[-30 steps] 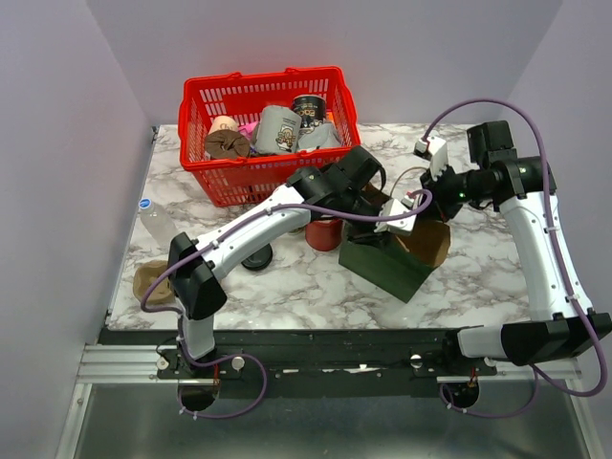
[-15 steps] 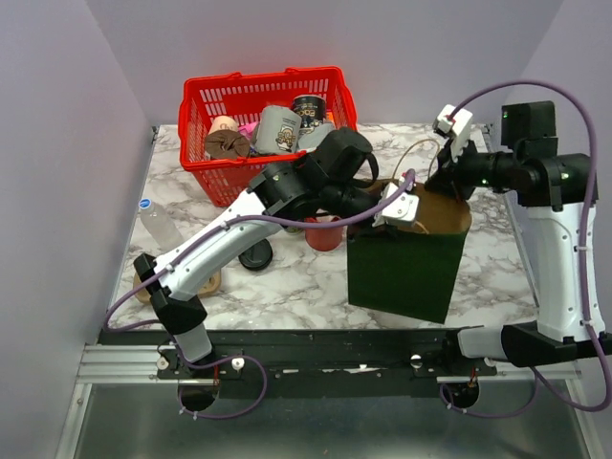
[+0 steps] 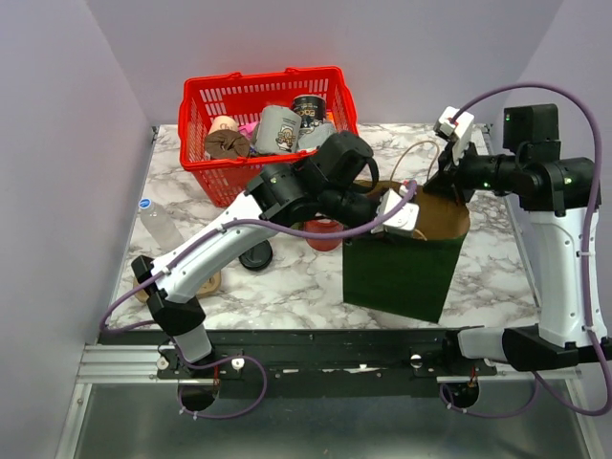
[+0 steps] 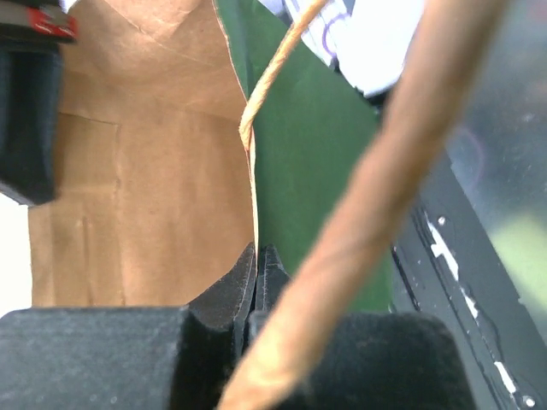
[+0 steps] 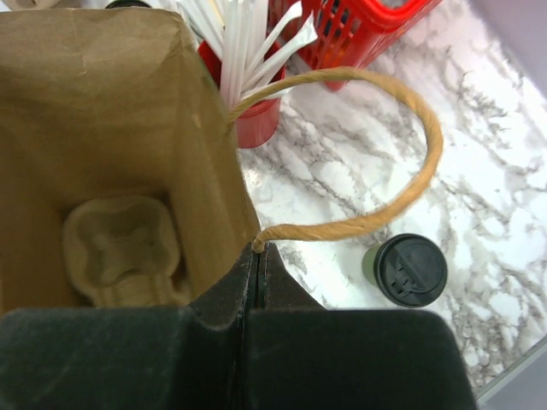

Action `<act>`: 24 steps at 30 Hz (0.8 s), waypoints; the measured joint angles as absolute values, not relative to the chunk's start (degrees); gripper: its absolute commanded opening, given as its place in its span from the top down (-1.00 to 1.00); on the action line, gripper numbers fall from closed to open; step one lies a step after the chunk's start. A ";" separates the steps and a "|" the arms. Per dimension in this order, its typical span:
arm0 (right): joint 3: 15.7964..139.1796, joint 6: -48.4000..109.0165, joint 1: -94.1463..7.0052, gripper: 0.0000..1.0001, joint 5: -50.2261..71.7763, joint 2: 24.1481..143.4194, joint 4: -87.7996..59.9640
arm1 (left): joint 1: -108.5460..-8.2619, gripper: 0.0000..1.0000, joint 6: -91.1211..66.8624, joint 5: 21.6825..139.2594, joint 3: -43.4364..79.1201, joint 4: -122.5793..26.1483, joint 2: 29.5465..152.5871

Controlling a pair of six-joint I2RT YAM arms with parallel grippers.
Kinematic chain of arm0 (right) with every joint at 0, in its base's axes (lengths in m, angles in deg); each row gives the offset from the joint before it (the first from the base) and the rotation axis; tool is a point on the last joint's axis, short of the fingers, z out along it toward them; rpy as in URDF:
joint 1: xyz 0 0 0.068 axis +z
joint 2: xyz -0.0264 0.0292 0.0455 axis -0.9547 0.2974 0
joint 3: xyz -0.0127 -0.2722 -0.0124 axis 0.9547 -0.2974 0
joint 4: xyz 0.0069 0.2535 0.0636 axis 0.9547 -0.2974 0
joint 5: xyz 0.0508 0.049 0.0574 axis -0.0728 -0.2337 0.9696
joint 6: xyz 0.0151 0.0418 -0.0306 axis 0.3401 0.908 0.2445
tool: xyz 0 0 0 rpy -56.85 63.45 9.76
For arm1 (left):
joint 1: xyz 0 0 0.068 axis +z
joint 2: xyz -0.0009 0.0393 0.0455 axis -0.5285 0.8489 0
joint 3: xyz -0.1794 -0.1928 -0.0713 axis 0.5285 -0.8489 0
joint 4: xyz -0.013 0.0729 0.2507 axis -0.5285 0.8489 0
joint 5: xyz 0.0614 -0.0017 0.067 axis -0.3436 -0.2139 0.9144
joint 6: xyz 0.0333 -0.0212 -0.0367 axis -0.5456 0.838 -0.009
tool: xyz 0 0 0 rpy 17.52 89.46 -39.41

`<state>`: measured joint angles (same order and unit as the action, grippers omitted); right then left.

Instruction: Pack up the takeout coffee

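The takeout coffee [image 5: 408,269], an olive-green cup with a black lid, stands on the marble beside the bag in the right wrist view; I cannot make it out in the top view. A dark green paper bag [image 3: 402,273] with a brown inside stands upright and open. My left gripper [image 3: 397,215] is shut on its near rim, which also shows in the left wrist view [image 4: 256,265]. My right gripper [image 3: 442,182] is shut on the far rim where the twine handle [image 5: 410,184] joins it [image 5: 259,252]. A pulp cup carrier [image 5: 124,248] lies in the bag's bottom.
A red basket [image 3: 206,105] of mixed items stands at the back left. A red cup of white sticks [image 3: 323,232] stands just left of the bag. A black round object [image 3: 256,256] and a clear bottle [image 3: 158,222] lie on the left of the table.
The bag lay tilted on the table one second ago; both grippers have raised it upright and spread its mouth. In the last half second it only shifted slightly.
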<state>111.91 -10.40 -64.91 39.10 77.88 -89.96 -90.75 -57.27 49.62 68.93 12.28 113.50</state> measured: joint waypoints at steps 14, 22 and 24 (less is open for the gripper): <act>105.75 -10.40 -64.91 0.99 39.21 77.18 -89.88 | -92.02 1.00 -61.64 55.54 55.01 8.15 110.44; 103.89 -10.09 -64.91 0.99 39.80 77.20 -89.66 | -92.02 1.00 -62.01 55.74 54.29 7.32 109.42; 103.19 -10.00 -64.91 0.99 39.89 77.20 -89.48 | -92.02 0.91 -62.08 55.76 53.55 6.99 109.42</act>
<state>103.19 -10.00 -64.91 39.89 77.20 -89.48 -92.02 -62.08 55.76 53.55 6.99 109.42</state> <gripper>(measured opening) 0.012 0.011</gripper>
